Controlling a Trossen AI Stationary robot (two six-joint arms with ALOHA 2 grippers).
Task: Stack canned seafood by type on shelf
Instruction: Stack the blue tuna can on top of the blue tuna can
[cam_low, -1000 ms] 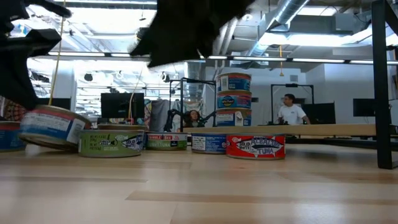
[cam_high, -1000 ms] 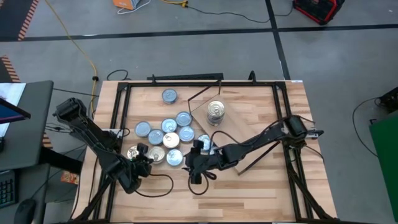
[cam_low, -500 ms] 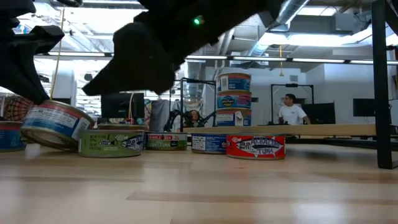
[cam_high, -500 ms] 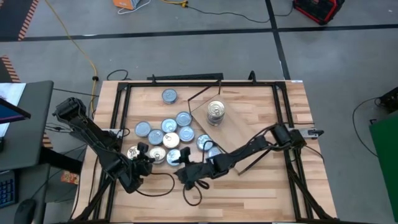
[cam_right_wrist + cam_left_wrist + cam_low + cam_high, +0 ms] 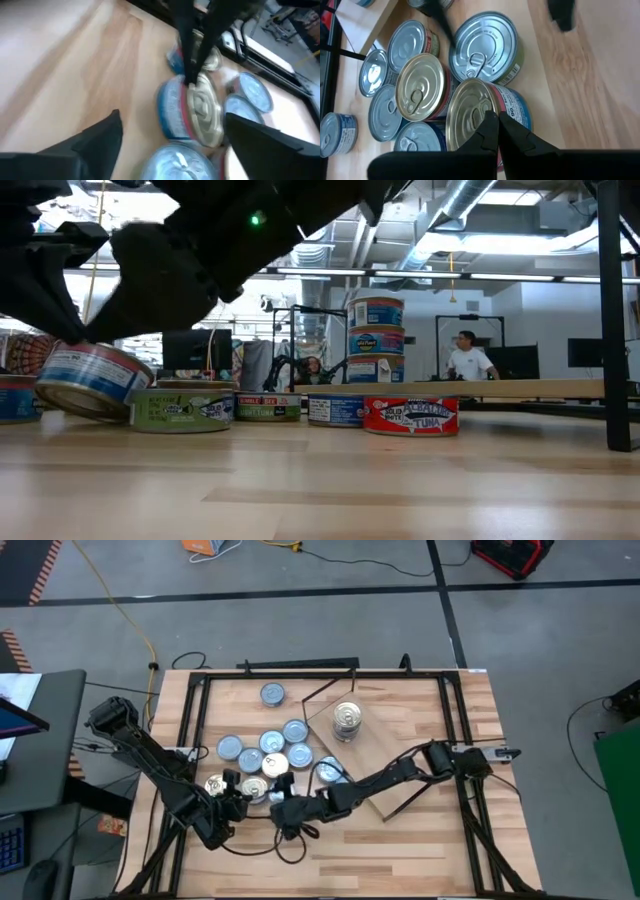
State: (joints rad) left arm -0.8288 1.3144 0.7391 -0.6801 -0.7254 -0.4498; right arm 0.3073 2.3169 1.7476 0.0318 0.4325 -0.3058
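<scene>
Several flat tins (image 5: 272,750) lie clustered on the table left of the shelf (image 5: 375,762), a light-wood board bearing a stack of tins (image 5: 346,719), three high in the low view (image 5: 377,340). My left gripper (image 5: 243,798) is shut on a gold-lidded tin with a blue and red label (image 5: 470,115) at the cluster's near edge. My right gripper (image 5: 283,810) hovers open just right of that tin (image 5: 197,107), which shows between its spread fingers. My left gripper pinches the gold-lidded tin's rim (image 5: 485,111) between its two fingers (image 5: 490,131), one on the lid and one on the labelled side. The fingers slant down from the table's near-left side. The tin (image 5: 92,378) is tilted, its lower edge on the table.
A green-labelled tin (image 5: 182,408) and a big silver-lidded tin (image 5: 482,47) sit close against the held one. A lone tin (image 5: 272,694) stands near the far edge. A dark metal frame (image 5: 195,720) borders the tabletop. Bare planks lie along the near edge. A person (image 5: 468,358) stands far behind.
My right gripper has swept from beside the shelf toward the table's left and slightly toward the near edge, ending close beside the tin held by my left gripper. The left gripper and its tilted tin have stayed about where they were.
</scene>
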